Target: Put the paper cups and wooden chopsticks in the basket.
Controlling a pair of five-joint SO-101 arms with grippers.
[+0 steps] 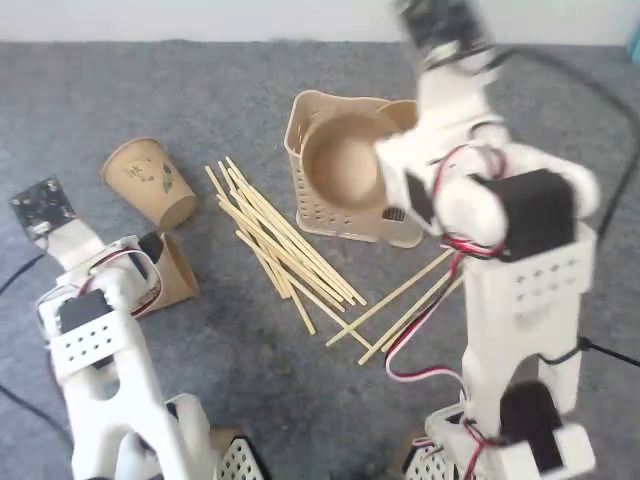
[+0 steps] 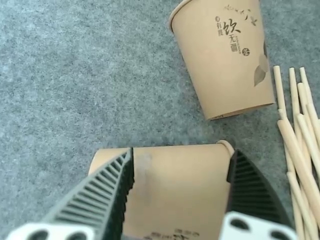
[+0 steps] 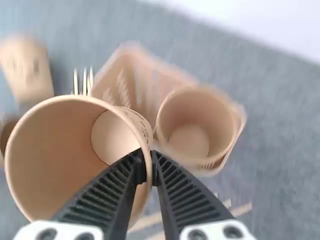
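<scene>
Right wrist view: cup (image 3: 55,150) in gripper (image 3: 148,156)

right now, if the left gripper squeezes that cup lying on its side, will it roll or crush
The lying cup is on its round side between the left gripper's open fingers, so a nudge would probably roll it in a curve, since it tapers. Its thin paper wall looks light and likely dents under a hard squeeze.

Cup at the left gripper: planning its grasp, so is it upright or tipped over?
Tipped over. The cup lies on its side on the grey carpet, its long wall facing up, within the open left gripper.
</scene>
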